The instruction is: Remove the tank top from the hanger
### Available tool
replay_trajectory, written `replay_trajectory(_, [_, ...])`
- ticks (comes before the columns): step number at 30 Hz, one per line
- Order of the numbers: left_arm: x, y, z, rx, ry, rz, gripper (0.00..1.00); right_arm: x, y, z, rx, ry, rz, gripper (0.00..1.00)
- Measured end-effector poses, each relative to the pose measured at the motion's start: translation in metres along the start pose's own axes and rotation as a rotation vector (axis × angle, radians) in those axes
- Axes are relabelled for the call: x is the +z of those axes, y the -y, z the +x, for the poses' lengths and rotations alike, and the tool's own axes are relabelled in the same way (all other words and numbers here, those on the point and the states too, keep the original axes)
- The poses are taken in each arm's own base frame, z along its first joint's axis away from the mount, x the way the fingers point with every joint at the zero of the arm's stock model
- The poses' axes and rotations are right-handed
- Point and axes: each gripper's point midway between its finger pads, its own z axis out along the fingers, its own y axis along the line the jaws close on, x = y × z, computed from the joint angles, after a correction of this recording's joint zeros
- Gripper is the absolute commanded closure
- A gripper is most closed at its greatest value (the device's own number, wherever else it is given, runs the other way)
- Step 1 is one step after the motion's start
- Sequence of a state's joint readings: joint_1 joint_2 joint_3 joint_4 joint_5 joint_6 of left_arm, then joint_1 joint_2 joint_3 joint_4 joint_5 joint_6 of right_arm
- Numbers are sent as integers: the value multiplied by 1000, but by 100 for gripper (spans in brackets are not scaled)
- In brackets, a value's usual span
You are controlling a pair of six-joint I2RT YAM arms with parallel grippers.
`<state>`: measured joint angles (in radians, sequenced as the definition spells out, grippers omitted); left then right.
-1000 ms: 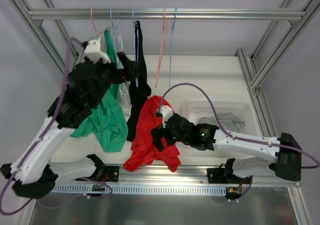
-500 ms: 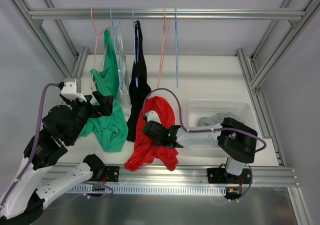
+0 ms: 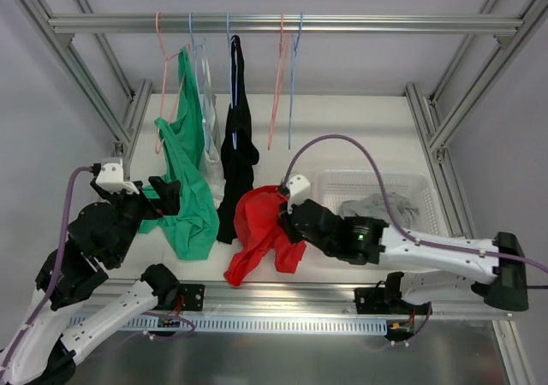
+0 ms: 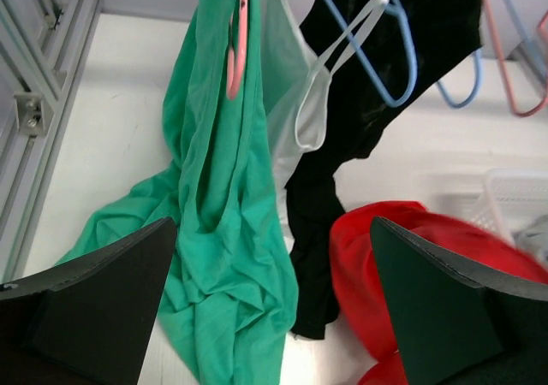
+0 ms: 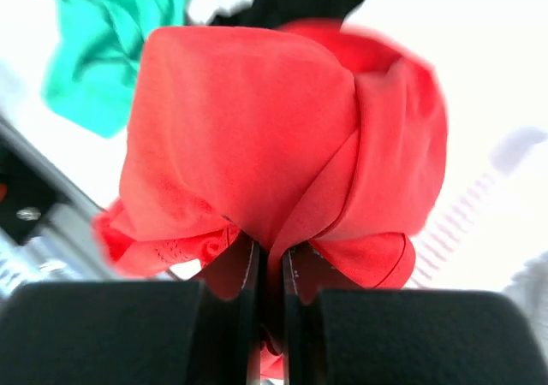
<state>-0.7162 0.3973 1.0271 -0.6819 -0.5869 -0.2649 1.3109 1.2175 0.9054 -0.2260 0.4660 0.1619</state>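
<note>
The right hand (image 5: 270,274) is clenching a bunched red tank top (image 5: 257,120), holding it low over the bench (image 3: 360,137) beside a white basket (image 3: 377,176), apparently free of any hanger. The left hand (image 4: 272,231) is gaping open, facing a green tank top (image 4: 214,257) on a pink hanger (image 4: 235,43).

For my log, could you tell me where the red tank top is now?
Top view: the red tank top hangs pinched in the right gripper, between the black garment and white basket.

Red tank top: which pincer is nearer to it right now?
Right. The right pincer is shut on the red tank top; the left pincer is open, apart from it on its left, beside the green garment.
</note>
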Motion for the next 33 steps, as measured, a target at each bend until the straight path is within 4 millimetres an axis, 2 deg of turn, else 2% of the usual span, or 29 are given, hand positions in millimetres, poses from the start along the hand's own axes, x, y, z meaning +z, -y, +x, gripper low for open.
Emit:
replay_trajectory(4, [6, -5, 15, 32, -38, -34, 1, -44, 13, -34, 15, 94, -28, 100])
replay_trajectory(10, [-1, -13, 10, 13, -3, -53, 1, -117, 36, -79, 35, 230, -73, 100])
replay_trajectory(15, [-6, -20, 5, -6, 29, -71, 1, -186, 69, -113, 78, 359, -71, 100])
replay_trajectory(18, [-6, -20, 5, -5, 29, -72, 1, -212, 95, -127, 103, 408, 12, 100])
replay_trajectory(22, [-6, -20, 5, -5, 29, -72, 1, -227, 135, -124, 93, 397, 203, 100])
replay_trajectory(27, [-6, -20, 6, -6, 28, -71, 1, -228, 175, -108, 74, 358, 437, 100])
replay_trajectory(30, [-5, -18, 7, -6, 22, -67, 1, -217, 196, -88, 98, 307, 572, 100])
replay_trajectory(33, [-2, -15, 9, 1, 7, -58, 1, -187, 222, -48, 146, 184, 712, 100])
